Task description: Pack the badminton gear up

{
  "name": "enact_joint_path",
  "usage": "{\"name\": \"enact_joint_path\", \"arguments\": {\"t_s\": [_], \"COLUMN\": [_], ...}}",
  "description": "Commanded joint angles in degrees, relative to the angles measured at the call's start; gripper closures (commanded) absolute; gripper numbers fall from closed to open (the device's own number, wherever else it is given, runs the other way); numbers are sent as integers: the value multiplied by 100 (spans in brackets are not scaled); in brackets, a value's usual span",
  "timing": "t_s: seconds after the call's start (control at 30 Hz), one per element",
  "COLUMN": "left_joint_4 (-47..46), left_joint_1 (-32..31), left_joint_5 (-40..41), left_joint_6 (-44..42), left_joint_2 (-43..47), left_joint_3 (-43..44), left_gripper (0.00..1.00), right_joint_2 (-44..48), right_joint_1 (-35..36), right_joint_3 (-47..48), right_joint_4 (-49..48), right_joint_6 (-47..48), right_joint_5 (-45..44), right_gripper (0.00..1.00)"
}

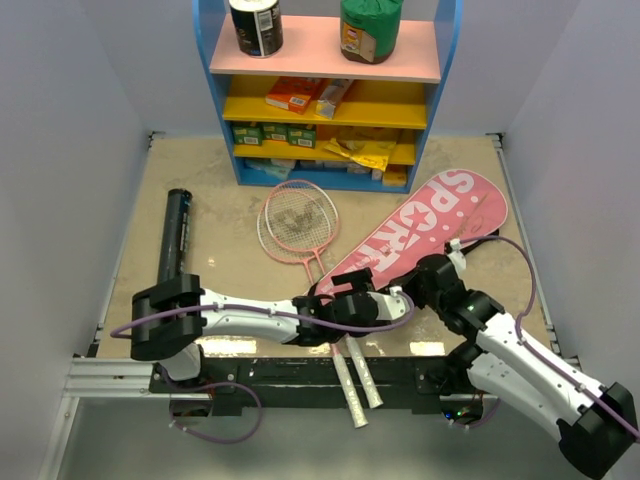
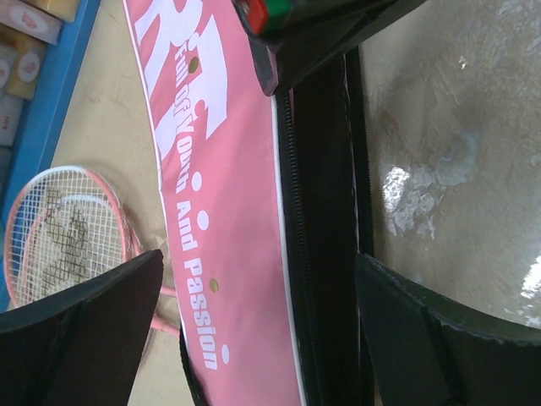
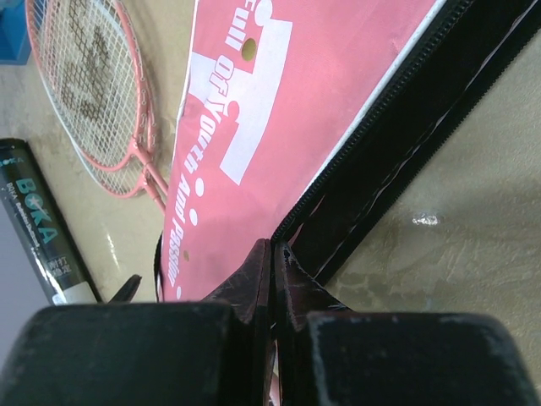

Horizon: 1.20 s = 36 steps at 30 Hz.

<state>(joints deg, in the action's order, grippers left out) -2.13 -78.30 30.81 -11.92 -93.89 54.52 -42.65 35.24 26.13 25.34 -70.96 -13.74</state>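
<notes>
your right gripper (image 3: 271,258) pinches the black zip edge (image 3: 397,144) of the pink bag (image 1: 420,235), right of the rackets (image 1: 298,222); lower your wide-spread left gripper (image 2: 258,258) squarely over the zip before closing.

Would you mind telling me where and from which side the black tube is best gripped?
I'd grip the black tube at mid-length, from straight above, with the jaws across its narrow width. It lies flat on the table, its long axis running away from the arms, with bare table on either side.
</notes>
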Motion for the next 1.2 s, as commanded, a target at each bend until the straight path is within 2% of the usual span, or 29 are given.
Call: {"name": "enact_joint_path", "arguments": {"t_s": [0.0, 0.13, 0.23, 0.27, 0.33, 0.37, 0.6, 0.63, 0.7, 0.73, 0.77, 0.97, 1.17], "left_joint_4": [-393, -525, -534, -534, -482, -455, 177, 517, 827, 1150, 1293, 2505, 3701], "left_joint_1": [-18, -18, 25, 34, 87, 96, 227, 280, 464, 535, 683, 1229, 1388], "left_joint_5": [338, 496, 479, 470, 435, 435, 417, 391, 347, 347, 338, 390, 628], "left_joint_6": [-319, -495, -548, -548, -548, -574, -504, -469, -337, -293, -206, 119, 716], "left_joint_2": [-156, -314, -323, -306, -262, -253, 45, 185, 326, 484, 572, 1214, 1838], "left_joint_3": [-47, -47, 6, 23, 94, 128, 515, 559, 743, 805, 901, 1262, 1736], "left_gripper": [3, 16, 34, 54, 77, 100, 100, 100, 100, 100, 100, 100, 100], "right_joint_2": [213, 372, 459, 477, 530, 547, 592, 574, 478, 442, 346, 205, 117], "right_joint_1": [0, 9, 0, 0, 0, 0, 0, 9, 0, 9, 0, 0, 0], "right_joint_3": [287, 357, 367, 375, 358, 349, 480, 533, 760, 866, 954, 1798, 2414], "right_joint_4": [23, 146, 243, 295, 348, 366, 507, 524, 656, 708, 787, 1200, 1429], "right_joint_6": [56, 100, 100, 108, 126, 117, 319, 424, 539, 678, 758, 1268, 1681], "right_joint_5": [-24, 11, 11, 20, 11, 11, -15, -41, -111, -138, -155, -489, -648], "right_gripper": [100, 100, 100, 100, 100, 100, 99, 83, 72, 60, 56, 51, 50]}}
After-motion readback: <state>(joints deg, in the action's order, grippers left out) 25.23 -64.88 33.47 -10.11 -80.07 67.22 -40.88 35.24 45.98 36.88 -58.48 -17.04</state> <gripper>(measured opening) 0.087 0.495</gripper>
